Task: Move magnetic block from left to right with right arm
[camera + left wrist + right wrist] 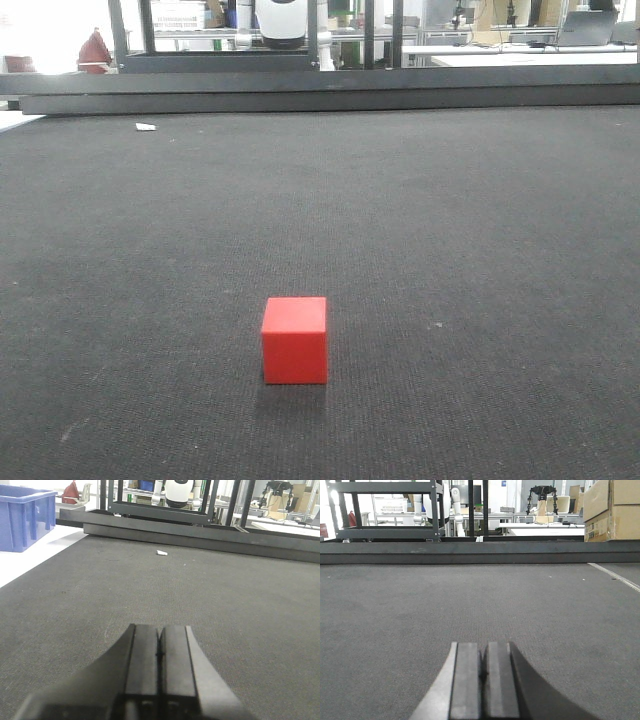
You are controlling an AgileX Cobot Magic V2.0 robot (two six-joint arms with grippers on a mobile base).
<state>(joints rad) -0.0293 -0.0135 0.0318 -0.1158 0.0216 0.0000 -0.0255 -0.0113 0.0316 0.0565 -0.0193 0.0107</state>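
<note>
1. The block (295, 340) is recorded standing flat on the dark textured surface (450, 230), in the near part of the front view and slightly left of centre; its top and one side face are shown
2. The block is noted standing free, with bare surface on every side, and it is held by neither gripper
3. The left gripper (159, 635) is seen with its fingers pressed together, a thin seam alone being visible between them and nothing being pinched; it is held low over the surface and pointed toward the far edge
4. The right gripper (484, 650) is likewise seen pressed together on nothing, low over the surface and pointed toward the far edge
5. A small white scrap (145, 127) is found lying on the surface near the far left, well apart from the block
6. A dark rail (320, 95) is seen running along the far edge of the surface
7. A blue crate (22, 515) is noted on a white area beside the surface in the left wrist view; cardboard boxes (612, 510) are noted beyond the rail in the right wrist view
</note>
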